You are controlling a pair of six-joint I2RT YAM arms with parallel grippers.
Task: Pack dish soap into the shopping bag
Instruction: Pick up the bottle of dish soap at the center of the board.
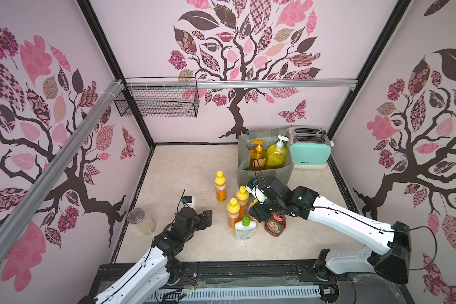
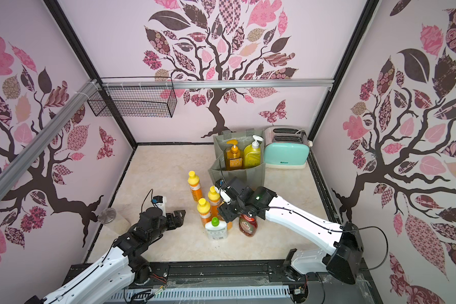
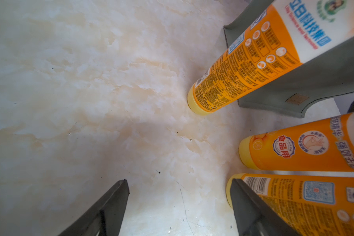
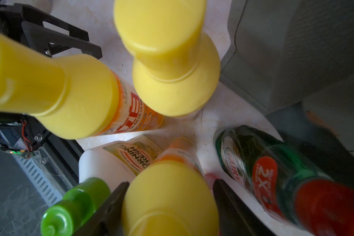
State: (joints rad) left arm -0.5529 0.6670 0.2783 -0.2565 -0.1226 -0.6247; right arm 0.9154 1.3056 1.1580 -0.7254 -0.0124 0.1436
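Inside shopping bag (image 1: 274,171): orange pump bottle (image 1: 257,155), yellow pump bottle (image 1: 275,155). Seven bottles (image 1: 233,213) on table (image 1: 194,250), unpacked. Right gripper (image 4: 171,182) straddles a yellow-capped orange bottle (image 4: 170,208), grip unclear; left gripper (image 3: 178,181) spread wide, holding nothing.

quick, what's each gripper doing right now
Left gripper: open, empty.
Right gripper: fingers either side of a yellow-capped bottle; grip cannot be told.

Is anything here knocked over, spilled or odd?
Nothing stands out. The small orange bottles, white bottle and red Fairy bottle stand upright on the table, no spill visible; the orange pump bottle and yellow pump bottle stand upright in the shopping bag.
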